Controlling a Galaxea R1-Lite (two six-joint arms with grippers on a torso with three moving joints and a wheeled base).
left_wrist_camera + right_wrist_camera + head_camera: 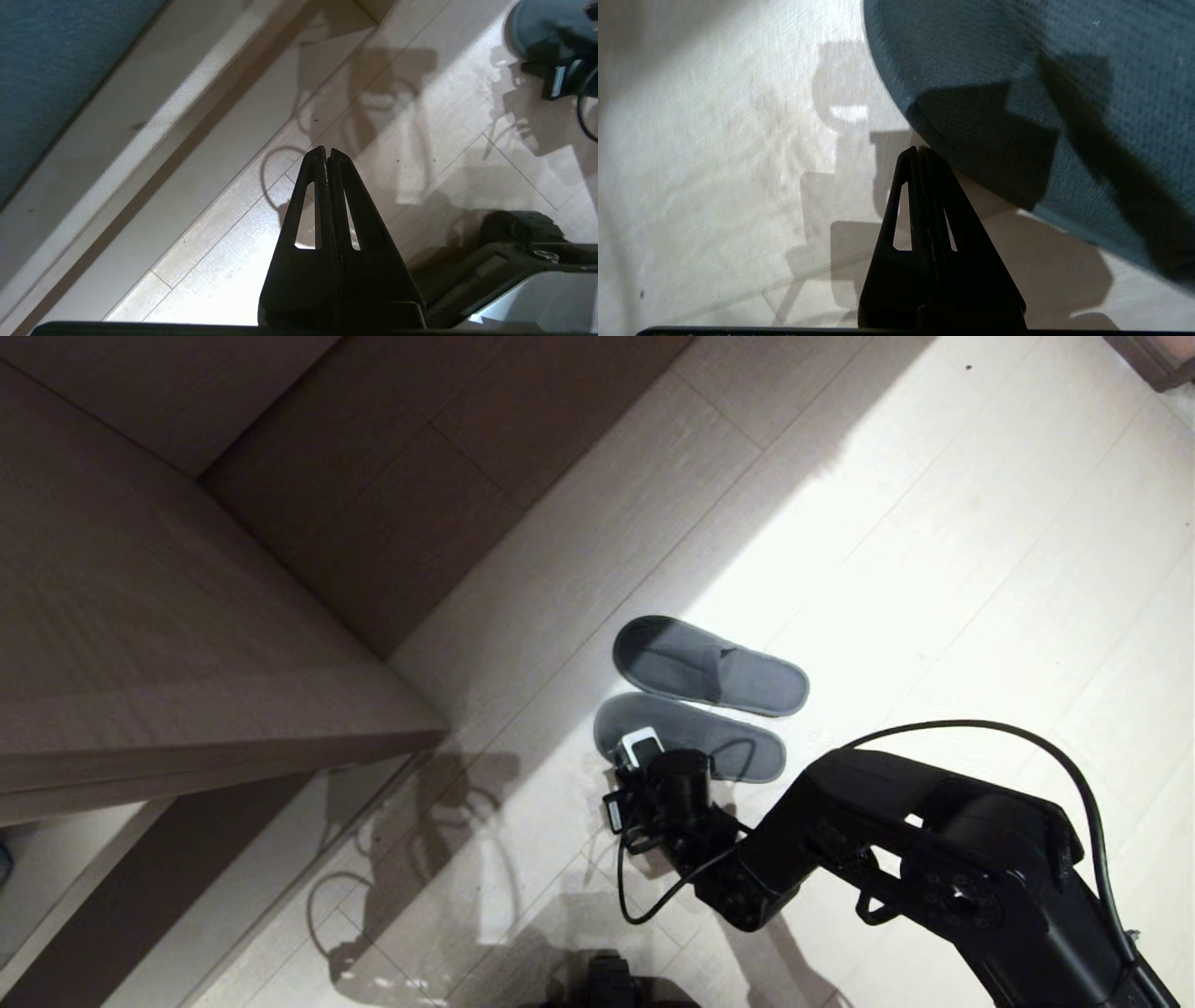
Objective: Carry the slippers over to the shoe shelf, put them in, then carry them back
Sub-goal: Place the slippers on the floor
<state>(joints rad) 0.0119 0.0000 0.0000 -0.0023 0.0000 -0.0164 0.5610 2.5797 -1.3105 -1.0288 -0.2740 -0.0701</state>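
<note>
The two dark grey slippers lie side by side on the pale floor, the far one (709, 665) and the near one (695, 747). My right arm reaches in from the lower right, and its wrist (665, 786) hangs over the near slipper's rounded end, hiding the fingers in the head view. In the right wrist view the right gripper (921, 150) is shut and empty, its tips just beside the slipper's cloth rim (1017, 93); whether they touch it I cannot tell. The left gripper (327, 151) is parked high over the floor, shut on nothing. The shoe shelf is not clearly in view.
A brown wood-laminate unit (168, 644) fills the left, with a low opening (56, 859) under its top at the bottom left. Its pale base ledge (140, 126) runs past the left gripper. A black cable (1008, 737) loops above the right arm. Floor lies open to the right.
</note>
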